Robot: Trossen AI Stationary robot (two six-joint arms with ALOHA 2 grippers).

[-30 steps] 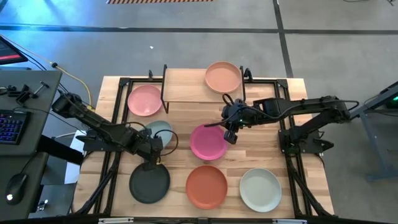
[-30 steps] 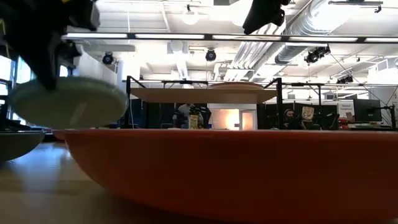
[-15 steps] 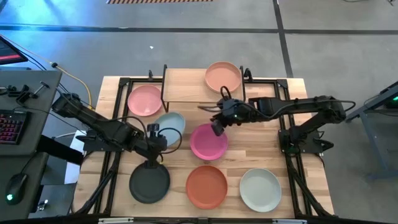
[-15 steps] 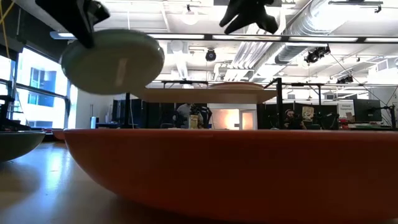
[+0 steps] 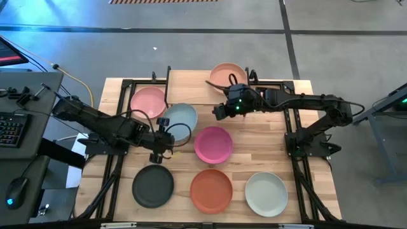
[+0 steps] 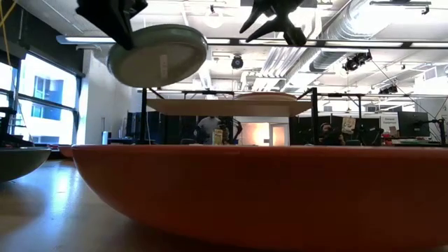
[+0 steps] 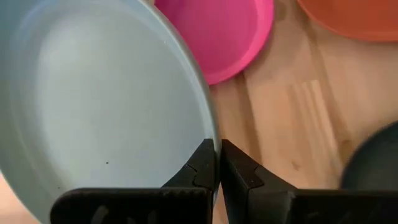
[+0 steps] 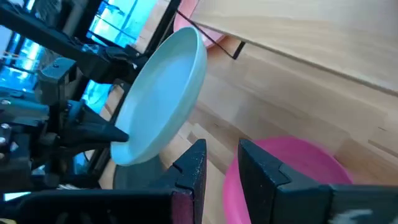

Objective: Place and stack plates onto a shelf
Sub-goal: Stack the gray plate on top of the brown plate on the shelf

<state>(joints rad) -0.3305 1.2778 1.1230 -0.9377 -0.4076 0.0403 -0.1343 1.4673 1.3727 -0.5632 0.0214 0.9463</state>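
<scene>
Left gripper (image 7: 217,163), jaws clamped on the light blue plate (image 5: 180,119), carries it just short of the shelf (image 5: 191,88); right gripper (image 8: 217,163) jaws apart.

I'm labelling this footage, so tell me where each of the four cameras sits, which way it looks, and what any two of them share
High view: overhead, straight down on table; both arms, left gripper, right gripper.
Low view: tabletop height, level past terracotta plate toward shelf; grippers enter from above.
Left wrist view: on left arm, looking over its fingers, pinching light blue plate.
Right wrist view: on right arm, past its own fingers.
Shared: all four show the light blue plate; both wrist views show the magenta plate.
</scene>
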